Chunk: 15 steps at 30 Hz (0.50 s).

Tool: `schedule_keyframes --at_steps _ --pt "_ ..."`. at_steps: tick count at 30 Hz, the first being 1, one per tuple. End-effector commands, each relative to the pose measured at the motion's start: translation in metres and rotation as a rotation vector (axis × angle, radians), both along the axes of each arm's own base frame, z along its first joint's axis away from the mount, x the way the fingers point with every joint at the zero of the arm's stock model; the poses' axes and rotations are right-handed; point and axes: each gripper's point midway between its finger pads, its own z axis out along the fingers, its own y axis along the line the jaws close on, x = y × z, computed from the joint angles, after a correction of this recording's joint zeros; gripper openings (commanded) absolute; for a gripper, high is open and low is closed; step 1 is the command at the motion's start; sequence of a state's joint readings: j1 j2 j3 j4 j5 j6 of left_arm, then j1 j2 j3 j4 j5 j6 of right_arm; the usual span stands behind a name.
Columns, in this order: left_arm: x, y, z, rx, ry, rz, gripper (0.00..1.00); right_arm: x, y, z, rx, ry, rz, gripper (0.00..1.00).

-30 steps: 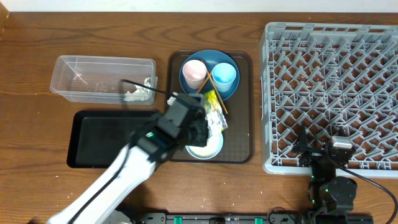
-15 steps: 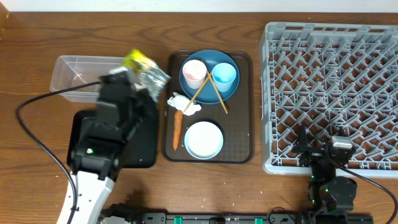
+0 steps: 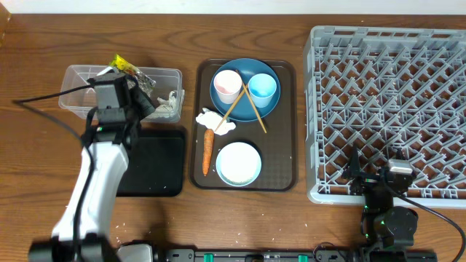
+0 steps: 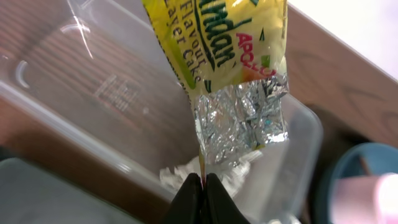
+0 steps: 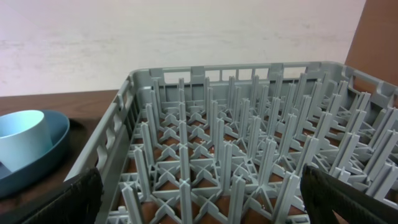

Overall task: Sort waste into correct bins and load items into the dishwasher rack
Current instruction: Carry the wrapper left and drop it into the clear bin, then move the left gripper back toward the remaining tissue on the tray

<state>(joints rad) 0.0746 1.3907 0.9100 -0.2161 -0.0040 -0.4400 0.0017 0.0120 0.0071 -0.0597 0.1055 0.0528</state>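
Brown wooden table (image 3: 44,44), dark brown serving tray (image 3: 280,145) on it, pale wall (image 5: 186,31) behind

Robotics lab bench staged as a dish-clearing station. A bare wood-grain worktop (image 3: 44,44) sits against a plain pale wall (image 5: 186,37). A grey dishwasher rack (image 3: 386,109) is at 3 o'clock and a brown serving tray (image 3: 280,175) of used crockery at centre. An arm mount (image 3: 386,218) with a green indicator light and a black rail (image 3: 255,256) sit along the 6 o'clock edge.
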Motion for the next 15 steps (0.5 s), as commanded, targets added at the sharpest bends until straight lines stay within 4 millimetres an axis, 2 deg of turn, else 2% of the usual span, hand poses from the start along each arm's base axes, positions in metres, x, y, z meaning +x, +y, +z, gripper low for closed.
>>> schedule_keyframes --at_steps 1,2,5,6,8,11,15 --pt "0.013 0.005 -0.017 0.012 0.028 -0.001 0.08 0.000 0.002 -0.001 0.013 0.000 0.007 0.99" --pt "0.015 0.005 -0.022 0.011 0.036 -0.001 0.13 0.000 0.002 -0.001 0.013 0.000 0.007 0.99" --pt "0.017 0.005 -0.026 0.011 0.036 0.000 0.39 0.000 0.002 -0.001 0.013 0.000 0.007 0.99" --pt "0.018 0.005 -0.023 0.011 0.026 0.000 0.50 0.000 0.002 -0.001 0.013 0.000 0.007 0.99" --pt "0.020 0.005 -0.010 0.004 -0.014 0.011 0.63 0.000 0.002 -0.001 0.013 0.000 0.007 0.99" --pt "0.018 0.005 0.022 0.005 -0.099 0.015 0.71 0.000 0.002 -0.001 0.013 0.000 0.007 0.99" --pt "0.001 -0.011 0.069 -0.049 -0.204 -0.044 0.72 0.000 0.002 -0.001 0.013 0.000 0.007 0.99"
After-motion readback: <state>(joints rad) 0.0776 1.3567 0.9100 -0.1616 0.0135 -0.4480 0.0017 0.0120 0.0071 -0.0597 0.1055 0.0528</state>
